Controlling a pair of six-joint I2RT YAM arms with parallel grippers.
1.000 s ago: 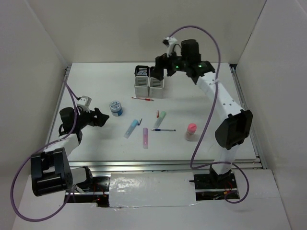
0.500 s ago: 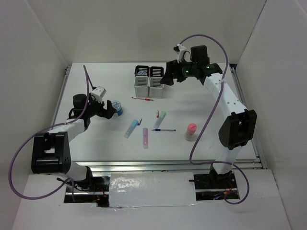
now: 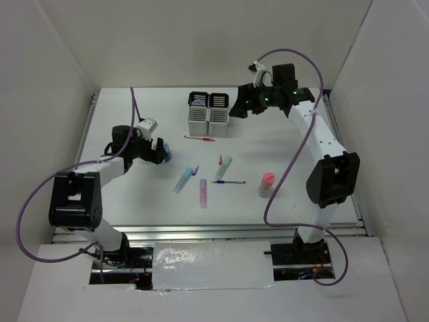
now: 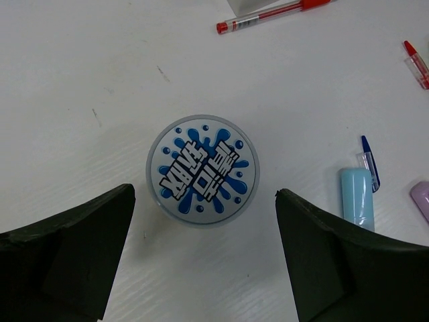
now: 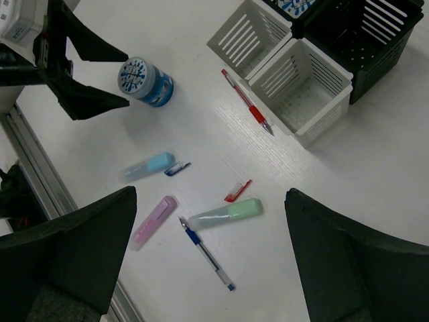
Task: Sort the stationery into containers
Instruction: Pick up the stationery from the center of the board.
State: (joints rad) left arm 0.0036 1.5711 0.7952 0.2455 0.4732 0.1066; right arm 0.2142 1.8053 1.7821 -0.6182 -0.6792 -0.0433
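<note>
The blue round tub with a splash-print lid [image 4: 202, 171] stands on the white bench [image 4: 80, 80] in the middle of the frame, right at the mouth of the wide-spread left gripper [image 4: 204, 201].

Left fingers [image 4: 67, 255] now astride the blue tub [image 4: 202, 171]

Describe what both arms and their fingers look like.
Both the left arm and right arm have white tubular links with bulky black joint housings, and a purple cable loops alongside each. Green lights glow on the right wrist. A small white-grey camera block sits on each wrist. The fingers are matt black wedges.
</note>
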